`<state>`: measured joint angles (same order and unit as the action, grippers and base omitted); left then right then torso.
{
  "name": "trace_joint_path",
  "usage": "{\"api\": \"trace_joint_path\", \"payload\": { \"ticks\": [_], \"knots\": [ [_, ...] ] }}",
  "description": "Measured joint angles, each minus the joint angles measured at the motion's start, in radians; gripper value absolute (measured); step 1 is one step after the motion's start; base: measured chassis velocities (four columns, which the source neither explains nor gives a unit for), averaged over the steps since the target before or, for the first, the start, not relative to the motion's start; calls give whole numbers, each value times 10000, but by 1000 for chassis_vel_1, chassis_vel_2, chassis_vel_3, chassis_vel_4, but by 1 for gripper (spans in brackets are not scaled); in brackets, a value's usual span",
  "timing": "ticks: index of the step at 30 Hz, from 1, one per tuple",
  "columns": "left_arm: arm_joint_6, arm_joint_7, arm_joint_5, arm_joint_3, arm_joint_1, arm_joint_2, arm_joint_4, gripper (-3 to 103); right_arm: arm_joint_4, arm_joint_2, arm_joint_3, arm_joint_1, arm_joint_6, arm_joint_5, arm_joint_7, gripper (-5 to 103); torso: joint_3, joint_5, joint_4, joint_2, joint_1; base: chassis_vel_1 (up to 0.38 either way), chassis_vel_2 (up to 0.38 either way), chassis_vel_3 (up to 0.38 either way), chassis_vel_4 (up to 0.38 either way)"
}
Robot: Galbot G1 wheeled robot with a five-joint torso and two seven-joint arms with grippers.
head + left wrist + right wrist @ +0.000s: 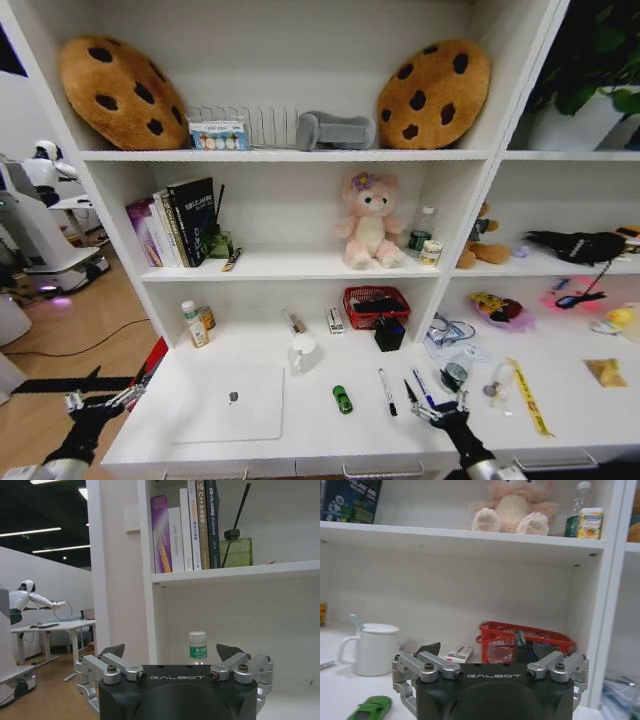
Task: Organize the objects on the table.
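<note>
A slim silver laptop lies shut on the white table, front left. To its right are a tiny green toy car, a black marker and a blue pen. My right gripper hovers open at the table's front edge, just in front of the pen. In the right wrist view the car sits low beside the open right gripper. My left gripper hangs open past the table's left end, beside the laptop; the left wrist view shows the left gripper holding nothing.
A white mug, a red basket and a black box stand at the back of the table. Small bottles are at the back left. Cables, glasses and a yellow strip lie to the right. Shelves rise behind.
</note>
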<state>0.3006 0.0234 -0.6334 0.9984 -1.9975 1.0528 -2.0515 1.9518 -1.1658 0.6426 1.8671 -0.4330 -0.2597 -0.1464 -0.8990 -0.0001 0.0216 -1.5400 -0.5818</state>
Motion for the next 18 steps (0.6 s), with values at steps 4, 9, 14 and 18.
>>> {"api": "trace_joint_path", "payload": {
  "ticks": [4, 9, 14, 18],
  "knots": [
    [0, 0, 0, -1, 0, 0, 0, 100, 3, -106, -343, -42, -7, 65, -177, 100, 0, 1, 0, 0, 0, 0, 0, 0, 0],
    [1, -2, 0, -2, 0, 0, -1, 100, -299, -307, -1366, -135, -73, 586, -403, 100, 0, -1, 2, 0, 0, 0, 0, 0, 0],
    [1, -2, 0, -2, 0, 0, -2, 100, -655, -380, -1936, -421, -18, 767, -364, 100, -1, 1, 0, 0, 0, 0, 0, 0, 0],
    [1, -2, 0, -3, 0, 0, -2, 100, -797, -312, -2251, -702, 236, 614, -220, 100, -1, 0, 0, 1, 0, 0, 0, 0, 0]
  ]
}}
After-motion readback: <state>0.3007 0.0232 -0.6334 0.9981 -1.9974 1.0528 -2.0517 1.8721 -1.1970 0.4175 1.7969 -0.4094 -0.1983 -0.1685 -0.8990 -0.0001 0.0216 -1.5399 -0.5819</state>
